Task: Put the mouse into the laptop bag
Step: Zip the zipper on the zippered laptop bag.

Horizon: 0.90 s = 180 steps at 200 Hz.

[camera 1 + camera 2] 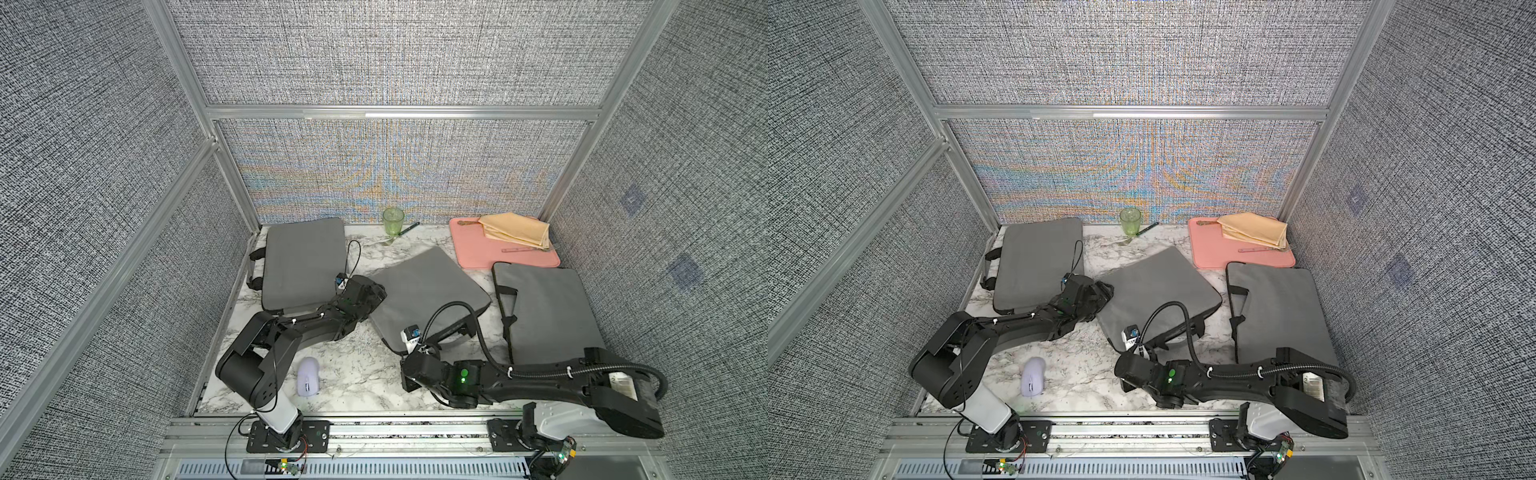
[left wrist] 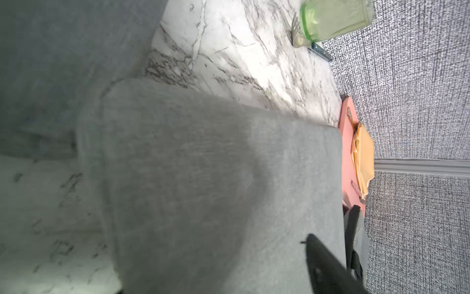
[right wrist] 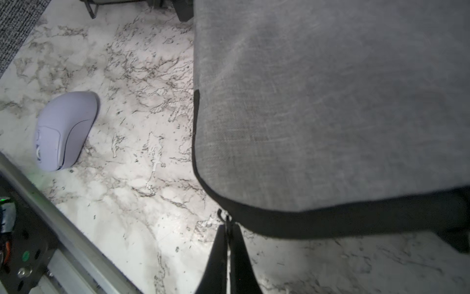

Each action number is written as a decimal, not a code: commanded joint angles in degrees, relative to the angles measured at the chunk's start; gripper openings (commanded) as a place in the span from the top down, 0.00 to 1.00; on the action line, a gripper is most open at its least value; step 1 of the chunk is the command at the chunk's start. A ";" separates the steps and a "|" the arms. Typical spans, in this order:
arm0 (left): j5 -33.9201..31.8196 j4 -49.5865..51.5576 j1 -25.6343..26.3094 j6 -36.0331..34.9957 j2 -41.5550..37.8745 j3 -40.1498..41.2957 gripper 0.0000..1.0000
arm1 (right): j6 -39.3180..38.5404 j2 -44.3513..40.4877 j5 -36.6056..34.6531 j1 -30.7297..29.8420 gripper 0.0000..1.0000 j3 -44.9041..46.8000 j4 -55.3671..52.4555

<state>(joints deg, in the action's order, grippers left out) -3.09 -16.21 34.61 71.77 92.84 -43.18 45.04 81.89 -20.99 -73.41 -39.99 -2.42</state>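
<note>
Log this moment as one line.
stage: bag zipper | right gripper: shut on zipper pull of middle laptop bag | left gripper: open, at that bag's edge | mouse: on table, outside bag

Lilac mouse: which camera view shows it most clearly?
The right wrist view: the lilac mouse appears large, whole, with its buttons visible. Both top views show it whole but small; the left wrist view misses it.
</note>
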 commanded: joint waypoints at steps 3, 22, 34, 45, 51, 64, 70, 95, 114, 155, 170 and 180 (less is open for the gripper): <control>2.93 0.50 -0.25 -1.65 -4.14 2.17 0.10 | -0.24 1.88 0.51 1.55 1.00 -1.39 1.00; 5.07 4.97 0.35 -0.80 -9.76 6.04 0.09 | 0.24 3.14 3.31 4.45 1.00 -1.43 2.94; 6.36 5.76 0.39 2.00 -12.92 10.04 0.10 | -0.01 3.59 4.43 6.20 1.00 -1.22 4.44; 6.69 5.58 0.50 3.85 -15.61 13.79 0.10 | -0.46 3.72 5.09 7.68 1.00 -1.41 5.08; 7.28 5.51 0.72 4.72 -16.65 15.49 0.09 | -0.69 3.67 5.64 8.43 1.00 -1.46 5.41; 9.50 3.96 1.00 5.77 -17.79 18.19 0.10 | -1.28 3.40 6.72 9.56 1.00 -1.60 6.44; 10.50 2.39 1.39 6.10 -17.91 19.35 0.09 | -1.63 3.29 7.07 9.79 1.00 -1.75 6.71; 12.68 -3.28 3.85 7.34 -16.62 21.02 0.10 | -2.98 3.29 9.08 9.78 1.00 -3.10 7.17; 11.80 -4.72 5.39 7.42 -15.79 19.88 0.10 | -3.37 3.61 10.14 8.96 1.00 -3.42 7.69; 10.39 -7.72 7.76 9.14 -14.72 18.48 0.15 | -3.31 3.98 10.52 7.45 1.00 -3.45 7.54; 9.02 -8.19 9.26 9.66 -14.66 18.03 0.25 | -3.39 3.73 10.97 7.36 1.00 -3.13 8.08; 9.02 -8.16 10.31 9.65 -14.15 17.25 0.43 | -3.32 3.63 11.04 7.30 1.00 -2.91 8.52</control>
<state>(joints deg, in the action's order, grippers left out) 7.25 -21.54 43.31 80.86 78.08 -24.75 42.15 85.89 -10.85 -65.78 -43.07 2.35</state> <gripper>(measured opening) 0.723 0.048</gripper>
